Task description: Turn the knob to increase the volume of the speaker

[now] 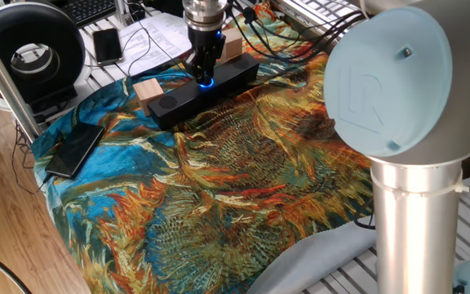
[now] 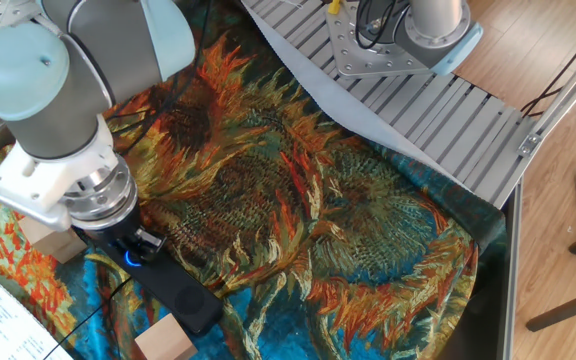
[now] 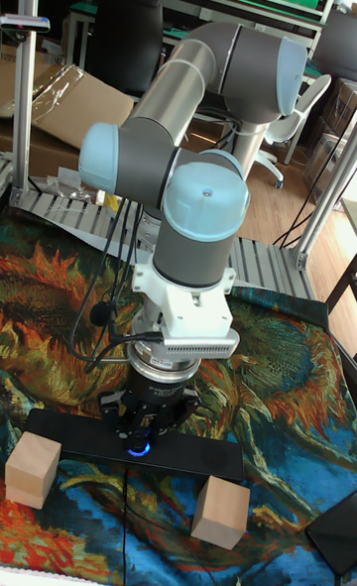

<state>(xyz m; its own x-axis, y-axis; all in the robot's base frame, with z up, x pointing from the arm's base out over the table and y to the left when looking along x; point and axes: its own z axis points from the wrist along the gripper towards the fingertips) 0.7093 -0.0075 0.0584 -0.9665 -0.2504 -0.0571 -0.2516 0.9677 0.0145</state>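
Note:
The speaker is a long black bar lying on the sunflower cloth at the far side of the table. Its knob glows blue in the middle of the top face. My gripper points straight down onto it, fingers drawn in close on either side. In the other fixed view the gripper hides most of the knob, and the speaker runs out toward the lower right. In the tall view the blue glow of the knob shows just under the gripper on the speaker.
Two wooden blocks flank the speaker. A flat black phone lies on the cloth's left edge, another phone and papers behind. Cables run near the far block. The arm's big joint fills the right foreground.

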